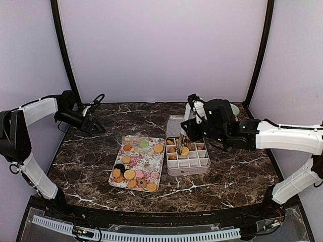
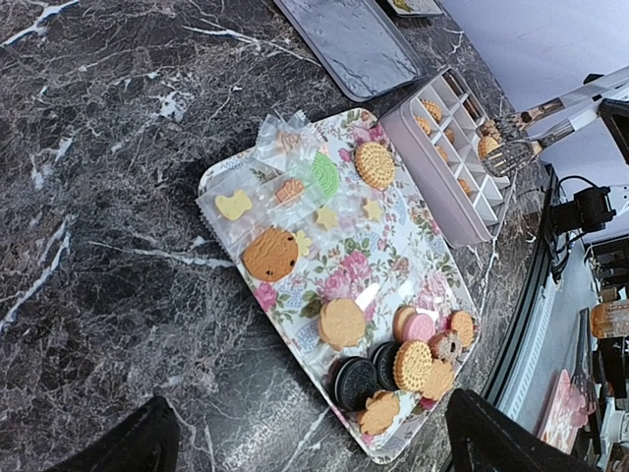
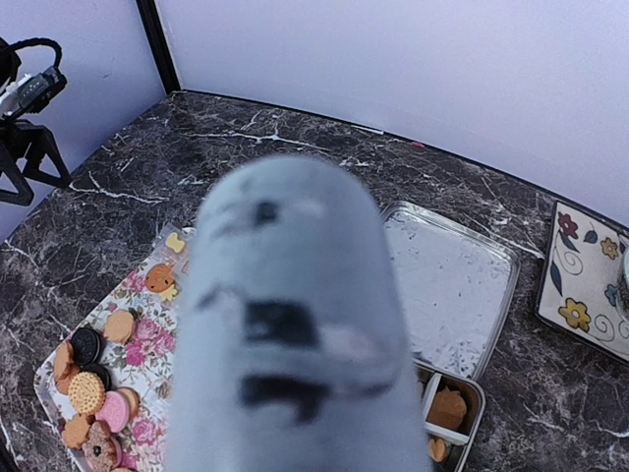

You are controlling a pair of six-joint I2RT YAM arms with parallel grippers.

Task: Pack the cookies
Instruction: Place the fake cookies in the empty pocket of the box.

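Cookies (image 1: 129, 174) lie spread on a floral tray (image 1: 149, 166) left of centre: tan, pink, green and dark ones, some in clear wrappers (image 2: 257, 197). A few more cookies (image 1: 184, 150) fill the far cells of a divided box (image 1: 190, 164). My right gripper (image 1: 194, 128) is shut on metal tongs (image 1: 182, 141), whose tips hang over the box's far cells (image 2: 503, 147). The tongs' blurred handle (image 3: 295, 324) fills the right wrist view and hides the fingers. I cannot tell whether the tongs hold a cookie. My left gripper (image 1: 94, 124) hangs open over the far left of the table, well away from the tray, its dark fingers (image 2: 147, 442) empty.
The box's flat lid (image 1: 176, 123) lies just behind the box. A flower-patterned plate (image 3: 590, 280) sits at the far right back. Dark marble table (image 1: 86, 161) spreads around the tray; purple walls close in the back and sides.
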